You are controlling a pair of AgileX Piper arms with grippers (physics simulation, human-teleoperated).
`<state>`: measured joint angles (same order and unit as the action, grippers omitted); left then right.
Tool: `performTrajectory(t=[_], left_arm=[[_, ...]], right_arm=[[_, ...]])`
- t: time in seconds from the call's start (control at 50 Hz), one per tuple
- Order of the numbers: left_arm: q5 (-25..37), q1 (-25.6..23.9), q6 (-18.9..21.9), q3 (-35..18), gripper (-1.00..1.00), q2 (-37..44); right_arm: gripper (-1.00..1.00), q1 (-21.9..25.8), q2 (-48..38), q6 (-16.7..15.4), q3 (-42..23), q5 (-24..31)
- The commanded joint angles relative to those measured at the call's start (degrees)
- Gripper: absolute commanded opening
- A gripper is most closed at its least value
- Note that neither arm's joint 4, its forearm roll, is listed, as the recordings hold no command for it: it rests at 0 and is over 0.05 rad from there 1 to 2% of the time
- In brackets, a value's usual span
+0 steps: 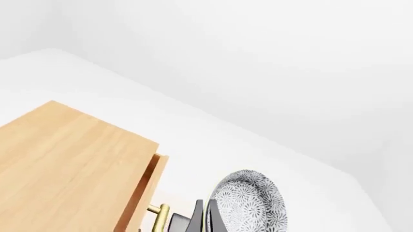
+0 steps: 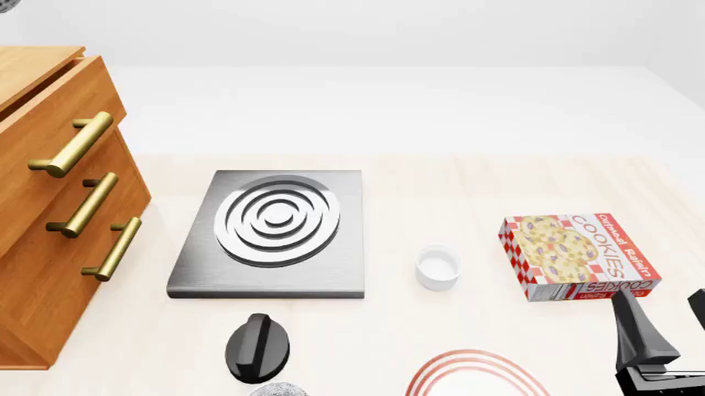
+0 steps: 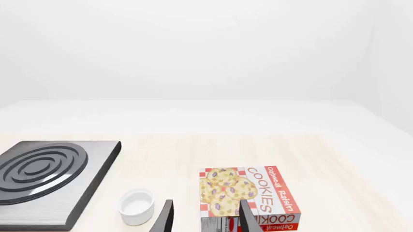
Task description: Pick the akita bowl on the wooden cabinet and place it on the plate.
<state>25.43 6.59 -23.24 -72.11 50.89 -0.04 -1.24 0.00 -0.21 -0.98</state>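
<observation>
**Akita bowl held in left fingers, off the cabinet, not yet on the plate**

Plate (image 2: 475, 357) is lying at the nearest edge of the surface, only its far arc with the red rings showing, nothing sitting on it. Right fingers (image 3: 165, 220) are hovering just to the plate's right, spread wide and gripping nothing. A black rounded object (image 2: 259, 346) is resting to the plate's left. Further out, the small white cup (image 2: 437, 268) is standing between the grey stove slab (image 2: 276, 231) and the cookie box (image 2: 579, 256), touching neither. Wooden cabinet (image 2: 44, 206) is occupying the far left, brass handles facing the slab.

In the left wrist view, the left fingers (image 1: 197, 220) are closing narrowly on the akita bowl (image 1: 252, 203) at its rim. The bowl is tilting onto its side, patterned outside showing, clear of the cabinet top and just beyond its front edge.
</observation>
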Motion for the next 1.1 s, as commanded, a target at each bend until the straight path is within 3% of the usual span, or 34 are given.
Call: performTrajectory(t=[0.02, 1.1], left_arm=[[-0.1, -2.0, 0.7, -0.2, -1.0, -0.3], [-1.0, -12.3, 2.7, 2.5, -1.0, -1.6]], right_arm=[[1.0, 0.0, 0.0, 0.0, 0.0, 0.0], [1.0, 0.0, 0.0, 0.0, 0.0, 0.0]])
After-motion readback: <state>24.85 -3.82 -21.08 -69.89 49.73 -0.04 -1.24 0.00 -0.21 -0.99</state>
